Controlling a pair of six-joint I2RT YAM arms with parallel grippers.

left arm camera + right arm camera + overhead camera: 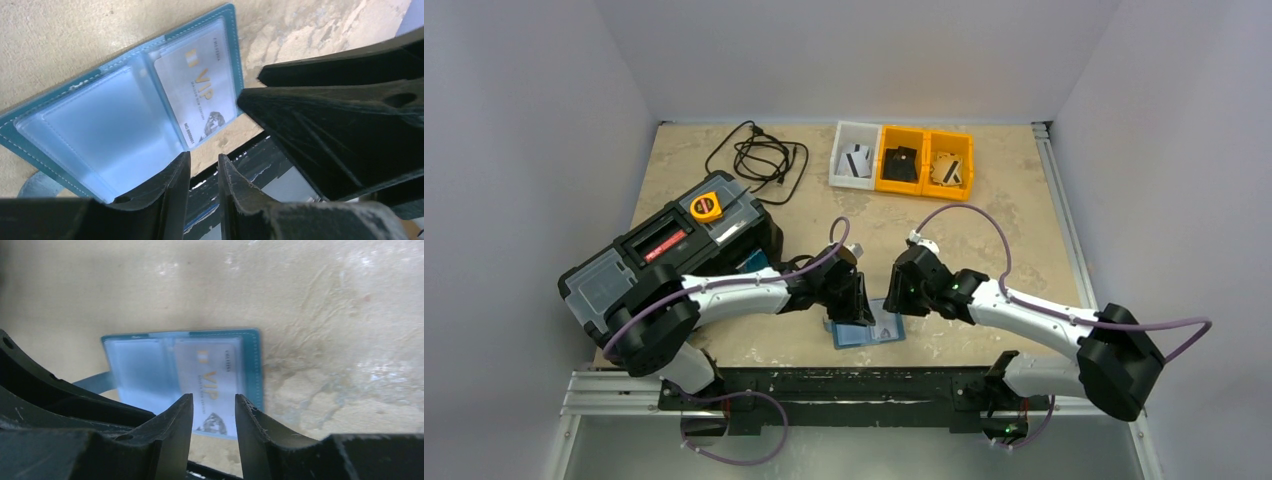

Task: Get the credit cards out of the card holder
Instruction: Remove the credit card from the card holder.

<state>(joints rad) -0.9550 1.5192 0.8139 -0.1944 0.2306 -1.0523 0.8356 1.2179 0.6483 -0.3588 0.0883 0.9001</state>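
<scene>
- One credit card (200, 95) sits in the right pocket of the card holder (869, 330), open flat at the near edge of the table (1004, 200).
- Left gripper (204, 157), right gripper (214, 397): jaws parted, empty, flanking the holder.

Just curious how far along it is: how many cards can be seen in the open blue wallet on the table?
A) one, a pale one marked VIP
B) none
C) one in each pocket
A: the card holder lies open with a single pale VIP card in one clear pocket; the other pocket looks empty.
</scene>
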